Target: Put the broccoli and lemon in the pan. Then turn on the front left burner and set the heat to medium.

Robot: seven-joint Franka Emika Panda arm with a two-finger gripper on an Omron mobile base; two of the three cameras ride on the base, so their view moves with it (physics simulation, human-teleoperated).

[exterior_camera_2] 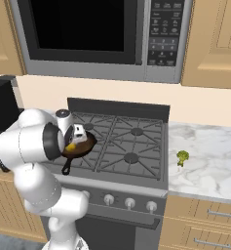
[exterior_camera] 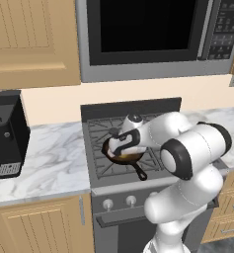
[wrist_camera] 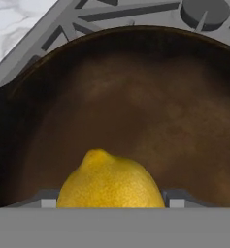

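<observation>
The lemon [wrist_camera: 111,181], dimpled and yellow, sits between my two finger tips, which press its sides. It hangs just above the dark inside of the pan [wrist_camera: 136,106]. My gripper [exterior_camera: 117,149] is over the pan [exterior_camera: 130,159], which rests on the front left part of the stove grate, handle pointing to the front. In the right base view the lemon [exterior_camera_2: 70,146] shows under the gripper [exterior_camera_2: 73,141] at the near rim of the pan [exterior_camera_2: 85,145]. The broccoli [exterior_camera_2: 182,156] lies on the marble counter right of the stove. The pan hides the front left burner.
A row of knobs [exterior_camera_2: 130,202] runs along the stove front. A black coffee machine [exterior_camera: 7,133] stands on the left counter. The microwave [exterior_camera: 153,34] hangs above the stove. Another burner cap [wrist_camera: 206,12] shows beyond the pan's rim.
</observation>
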